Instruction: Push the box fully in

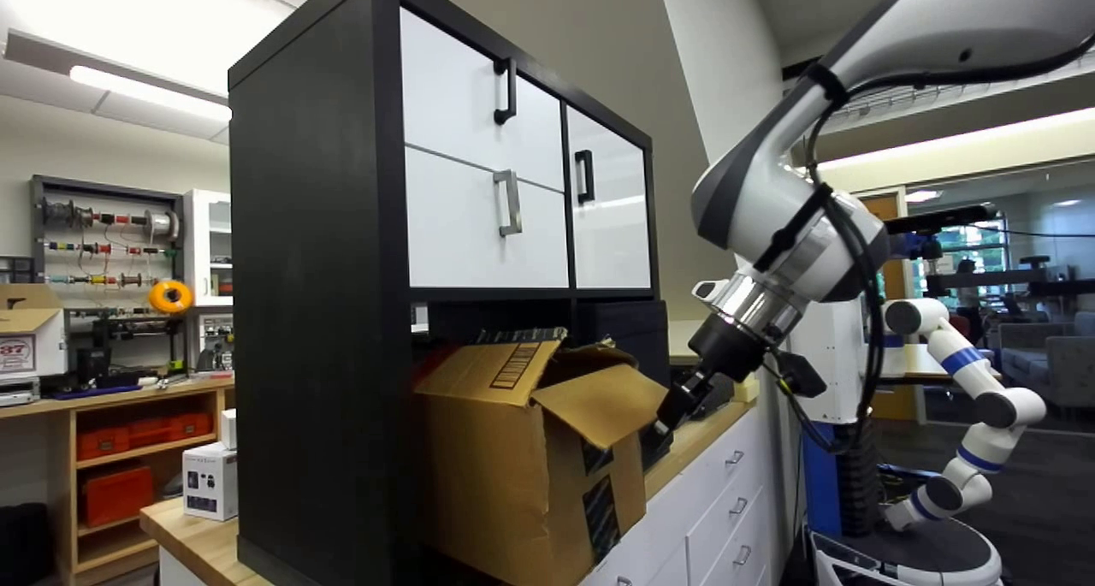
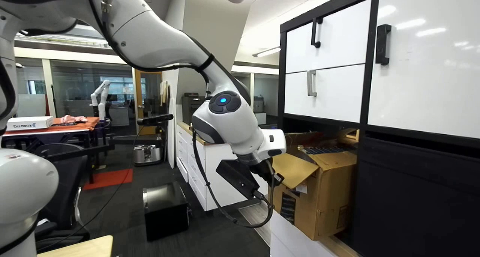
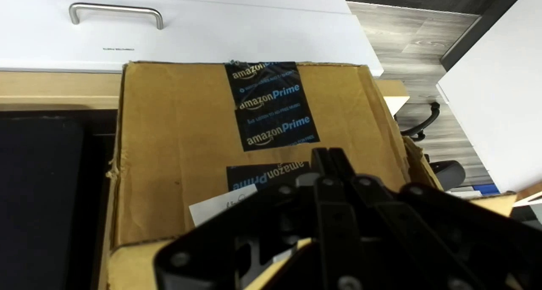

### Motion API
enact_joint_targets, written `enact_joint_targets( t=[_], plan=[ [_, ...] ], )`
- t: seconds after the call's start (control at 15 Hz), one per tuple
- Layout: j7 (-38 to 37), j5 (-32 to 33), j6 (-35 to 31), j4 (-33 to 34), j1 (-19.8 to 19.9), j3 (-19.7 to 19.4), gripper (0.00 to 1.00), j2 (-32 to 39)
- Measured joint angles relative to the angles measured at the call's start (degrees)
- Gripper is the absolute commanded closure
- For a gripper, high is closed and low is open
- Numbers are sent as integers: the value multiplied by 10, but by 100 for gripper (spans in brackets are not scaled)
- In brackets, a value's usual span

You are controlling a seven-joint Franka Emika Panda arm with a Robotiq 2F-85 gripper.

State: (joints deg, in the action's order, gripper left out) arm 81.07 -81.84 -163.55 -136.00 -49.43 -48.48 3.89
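Observation:
The large brown cardboard box sits askew in the open lower compartment of the black cabinet, below the white drawers. Its front part sticks out past the cabinet front, as both exterior views show. Its top flaps are loose, and one flap hangs outward. In the wrist view, its taped face fills the middle. My gripper has its fingertips together with nothing between them. In both exterior views the gripper is at the box's front beside the hanging flap; I cannot tell whether the tips touch the cardboard.
A black bin front fills the compartment beside the box. A wooden counter edge over white drawers runs below the cabinet. Drawer handles project above the box. A cable loops below my wrist.

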Motion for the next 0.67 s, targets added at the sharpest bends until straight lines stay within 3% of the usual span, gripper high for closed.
enact_joint_targets(
  t=[0.2, 0.47, 0.6, 0.67],
  plan=[
    [59, -93, 61, 51, 18, 3, 96, 87],
    [88, -170, 113, 123, 53, 22, 96, 203],
    [91, -174, 103, 168, 121, 94, 96, 232],
    [95, -178, 106, 181, 140, 112, 96, 239]
  ],
)
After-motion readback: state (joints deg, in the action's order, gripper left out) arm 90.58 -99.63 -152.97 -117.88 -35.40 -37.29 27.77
